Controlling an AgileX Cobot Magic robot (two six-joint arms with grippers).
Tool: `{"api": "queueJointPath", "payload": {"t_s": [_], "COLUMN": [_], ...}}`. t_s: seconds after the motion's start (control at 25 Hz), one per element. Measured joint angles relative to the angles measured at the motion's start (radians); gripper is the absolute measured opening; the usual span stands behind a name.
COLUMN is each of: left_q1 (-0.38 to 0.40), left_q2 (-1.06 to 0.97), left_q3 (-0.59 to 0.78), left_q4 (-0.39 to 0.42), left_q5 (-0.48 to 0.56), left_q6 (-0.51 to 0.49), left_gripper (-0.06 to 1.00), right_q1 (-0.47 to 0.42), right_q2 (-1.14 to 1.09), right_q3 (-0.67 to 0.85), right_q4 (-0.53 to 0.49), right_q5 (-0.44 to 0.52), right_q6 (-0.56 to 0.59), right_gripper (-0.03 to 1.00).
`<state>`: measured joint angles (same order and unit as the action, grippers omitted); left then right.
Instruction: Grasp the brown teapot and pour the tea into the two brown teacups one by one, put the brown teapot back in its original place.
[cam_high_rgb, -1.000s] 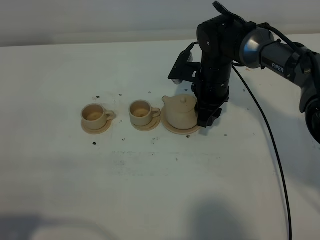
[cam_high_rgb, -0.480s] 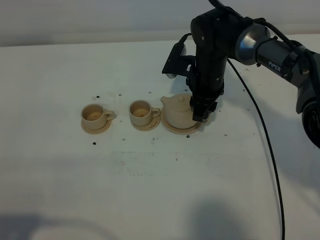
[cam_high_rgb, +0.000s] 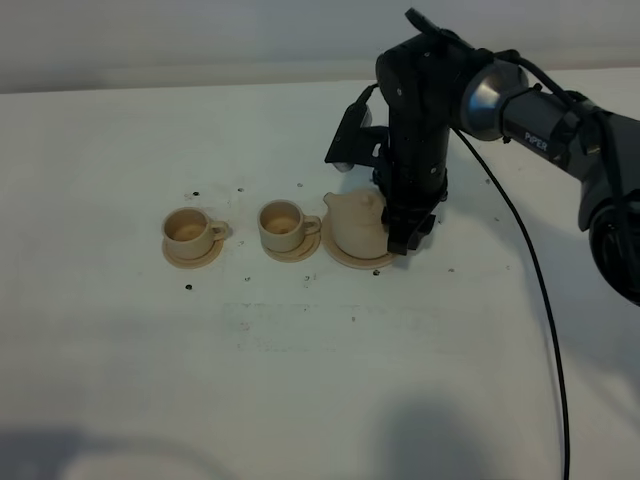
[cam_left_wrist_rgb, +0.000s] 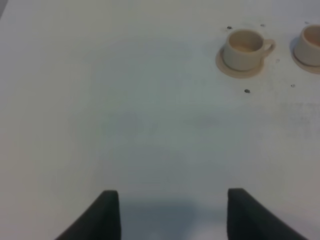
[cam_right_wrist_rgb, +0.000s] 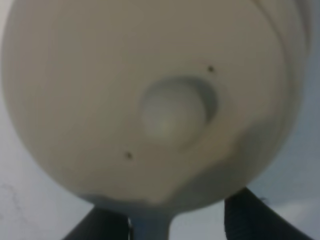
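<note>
Your right gripper (cam_high_rgb: 408, 232) stands at the handle side of the round beige-tan ceramic teapot (cam_high_rgb: 356, 226). Its 2 fingers are parted wide either side of the loop handle (cam_right_wrist_rgb: 150, 227), not clamped on it. The teapot, lid on, sits on the widest flat tan saucer (cam_high_rgb: 345, 262). Beside its spout stands 1 small beige-tan teacup (cam_high_rgb: 281, 224), then the outer teacup (cam_high_rgb: 187, 230), each upright on a small saucer (cam_high_rgb: 190, 259). You cannot tell if either holds tea. Your left gripper (cam_left_wrist_rgb: 172, 205) hangs open over the white table (cam_left_wrist_rgb: 100, 100).
</note>
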<state>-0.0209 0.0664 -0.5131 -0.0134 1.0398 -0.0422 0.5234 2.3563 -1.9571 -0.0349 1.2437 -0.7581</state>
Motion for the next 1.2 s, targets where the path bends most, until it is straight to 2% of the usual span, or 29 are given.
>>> {"api": "queueJointPath", "payload": {"t_s": [0.28,0.52,0.88,1.2], "left_q1": [0.0,0.0,0.0,0.0], "left_q2": [0.0,0.0,0.0,0.0], "left_q3": [0.0,0.0,0.0,0.0], "left_q4": [0.0,0.0,0.0,0.0], "left_q5": [0.0,0.0,0.0,0.0], "left_q6": [0.0,0.001,0.001,0.001], "left_gripper": [0.47,0.47,0.47,0.47], "right_q1": [0.012,0.017,0.019,0.019], "right_q2": [0.003,0.003,-0.004,-0.004], "right_q3": [0.0,0.0,0.0,0.0], "right_q4": [-0.021,-0.035,-0.039,-0.042], "right_q5": [0.003,0.003,-0.007,-0.006], "right_q6": [-0.002,0.009,0.016,0.047], "right_gripper": [0.4,0.39,0.46,0.47]}}
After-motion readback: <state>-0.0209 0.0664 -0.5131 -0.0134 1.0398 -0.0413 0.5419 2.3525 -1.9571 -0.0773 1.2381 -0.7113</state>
